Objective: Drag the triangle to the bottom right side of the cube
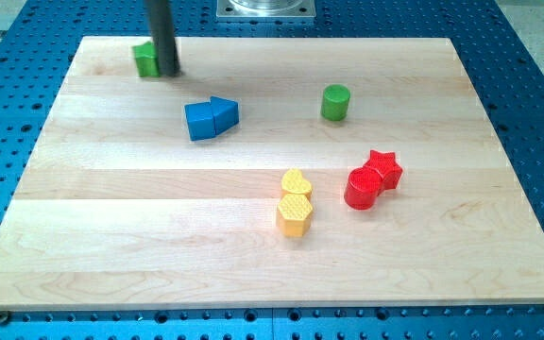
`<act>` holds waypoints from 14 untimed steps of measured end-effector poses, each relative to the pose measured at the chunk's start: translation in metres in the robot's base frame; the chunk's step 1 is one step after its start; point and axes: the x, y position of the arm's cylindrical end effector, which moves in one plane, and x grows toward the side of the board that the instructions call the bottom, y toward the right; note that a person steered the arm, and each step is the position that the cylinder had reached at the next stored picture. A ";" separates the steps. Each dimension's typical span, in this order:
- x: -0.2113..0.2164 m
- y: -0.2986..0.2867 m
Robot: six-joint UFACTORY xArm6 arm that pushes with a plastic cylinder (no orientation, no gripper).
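1. My tip (165,72) sits at the view's top left of the wooden board (253,264), touching or just beside a green block (144,59) whose shape I cannot make out behind the rod; a rod has nothing to open or close, and it holds nothing.
2. The blue triangle (224,112) lies touching the right side of the blue cube (200,121), left of the board's middle and a little towards the top; it sits level with the cube or slightly above it, not yet to its bottom right.
3. I judge the step in hand to be the approach; my tip is well apart from the triangle and has not reached it.
4. The next move calls for carrying my tip round to the triangle's upper side without nudging the cube, then pushing it down the view.
5. The green cylinder (335,102), the red star (383,167) with the red cylinder (361,188), and the yellow heart (297,182) with the yellow hexagon (294,213) lie away from that path.
6. I can read no brand, label or writing anywhere.
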 end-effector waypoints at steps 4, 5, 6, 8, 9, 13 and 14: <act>0.048 -0.012; 0.048 -0.012; 0.048 -0.012; 0.071 0.012; 0.071 0.012; 0.068 0.112; 0.110 0.127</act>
